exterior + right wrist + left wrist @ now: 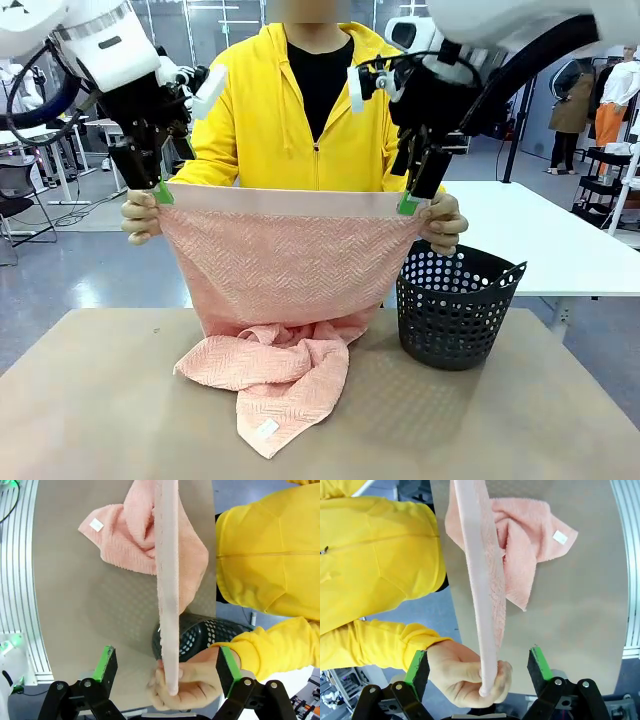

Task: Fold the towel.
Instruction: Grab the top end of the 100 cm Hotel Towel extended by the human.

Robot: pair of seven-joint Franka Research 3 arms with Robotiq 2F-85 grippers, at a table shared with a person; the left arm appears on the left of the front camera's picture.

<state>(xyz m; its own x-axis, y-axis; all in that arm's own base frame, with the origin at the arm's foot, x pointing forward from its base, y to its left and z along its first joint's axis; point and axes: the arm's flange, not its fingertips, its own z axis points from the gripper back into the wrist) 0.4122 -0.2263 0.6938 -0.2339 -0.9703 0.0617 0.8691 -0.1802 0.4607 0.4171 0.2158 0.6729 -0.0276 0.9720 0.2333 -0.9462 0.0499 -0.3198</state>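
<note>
Above table (100,400), towel (285,265) hung, top edge left-right, left tool (478,659) and right tool (166,656) spread

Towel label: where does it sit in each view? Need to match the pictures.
Front view: white label low centre, on the towel corner lying on the table, nearest the camera.
Left wrist view: label upper right, on the bunched corner.
Right wrist view: label upper left, same corner.
Shared landmark: the smooth edge band, held up taut.
</note>
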